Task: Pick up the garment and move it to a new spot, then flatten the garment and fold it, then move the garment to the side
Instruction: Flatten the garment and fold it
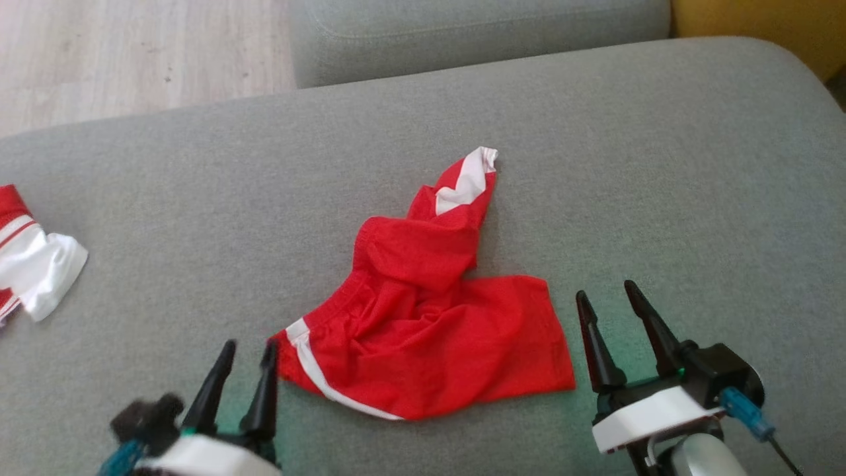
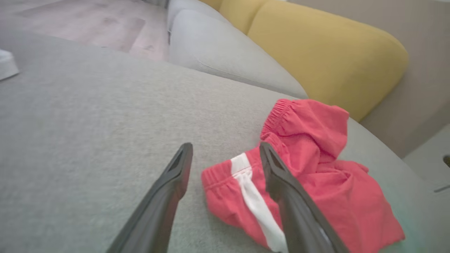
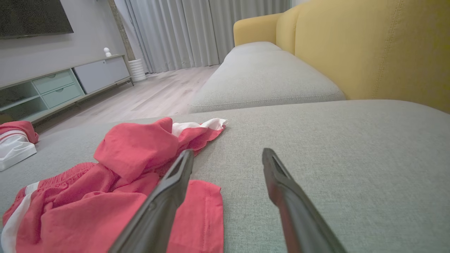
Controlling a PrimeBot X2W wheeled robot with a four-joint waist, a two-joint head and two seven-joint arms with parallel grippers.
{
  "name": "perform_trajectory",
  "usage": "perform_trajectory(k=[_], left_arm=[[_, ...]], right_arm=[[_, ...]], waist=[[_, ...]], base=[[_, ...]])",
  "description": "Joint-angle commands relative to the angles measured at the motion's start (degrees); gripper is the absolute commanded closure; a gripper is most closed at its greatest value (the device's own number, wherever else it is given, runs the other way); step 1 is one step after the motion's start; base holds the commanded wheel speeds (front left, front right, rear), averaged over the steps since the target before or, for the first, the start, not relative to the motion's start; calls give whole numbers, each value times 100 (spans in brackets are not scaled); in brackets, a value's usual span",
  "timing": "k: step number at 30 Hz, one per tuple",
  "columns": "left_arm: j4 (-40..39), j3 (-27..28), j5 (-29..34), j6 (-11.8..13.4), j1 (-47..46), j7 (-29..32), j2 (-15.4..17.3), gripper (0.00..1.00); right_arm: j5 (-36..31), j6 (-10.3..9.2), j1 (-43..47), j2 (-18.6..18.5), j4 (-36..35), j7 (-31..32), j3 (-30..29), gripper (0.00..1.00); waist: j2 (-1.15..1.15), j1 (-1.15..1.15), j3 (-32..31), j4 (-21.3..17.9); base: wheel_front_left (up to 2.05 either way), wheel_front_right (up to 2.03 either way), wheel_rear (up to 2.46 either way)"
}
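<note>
The left gripper (image 1: 250,347) has its two long, dark, tapered fingers (image 2: 168,189) spread apart and grips nothing. The tip of its inner finger stands just beside the near left corner of the garment (image 1: 423,330). In the left wrist view, that corner, with its gathered elastic band and white stripe (image 2: 253,196), lies between the fingers.

The right gripper (image 1: 606,291) is likewise spread wide and empty. It hovers just beside the garment's right edge, over bare upholstery.

The garment is a pair of red woven shorts. It lies crumpled near the middle of the sofa seat (image 1: 628,145). The lower part is spread roughly flat. The upper part is bunched into a ridge that ends in a white-trimmed point.

The seat is a grey cushion with a coarse weave and rounded edges. A second red-and-white garment (image 1: 39,264) lies well apart at its left edge. Smooth yellow back cushions (image 3: 369,52) rise behind the seat. Pale wood-plank flooring (image 1: 132,53) lies beyond it.
</note>
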Motion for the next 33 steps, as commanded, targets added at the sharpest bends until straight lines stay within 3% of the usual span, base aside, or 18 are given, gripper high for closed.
perform_trajectory(k=[1, 10, 21, 28, 31, 33], left_arm=[[-151, 102, 67, -34, -394, 59, 133, 0], [519, -664, 318, -140, -1283, 913, 660, 0], [574, -1577, -126, -154, -1747, 1161, 1240, 0], [571, -2032, -290, -155, -1902, 1000, 1484, 0], [576, -2185, -251, -155, -1928, 900, 1528, 9], [582, -2276, -251, -155, -1930, 847, 1520, 23]], right_arm=[[37, 39, -140, -20, -187, -63, 156, 0], [69, 39, -221, -20, -199, -63, 162, 0], [102, 39, -243, -20, -214, -63, 160, 0], [95, 39, -269, -20, -191, -63, 157, 0], [87, 39, -244, -20, -186, -63, 146, 0], [91, 39, -235, -20, -181, -63, 146, 0]], waist=[[0, 0, 34, -39], [0, 0, 236, -269], [0, 0, 346, -327], [0, 0, 307, -328], [0, 0, 289, -326], [0, 0, 280, -323]], base=[[0, 0, 0], [0, 0, 0], [0, 0, 0], [0, 0, 0], [0, 0, 0], [0, 0, 0]])
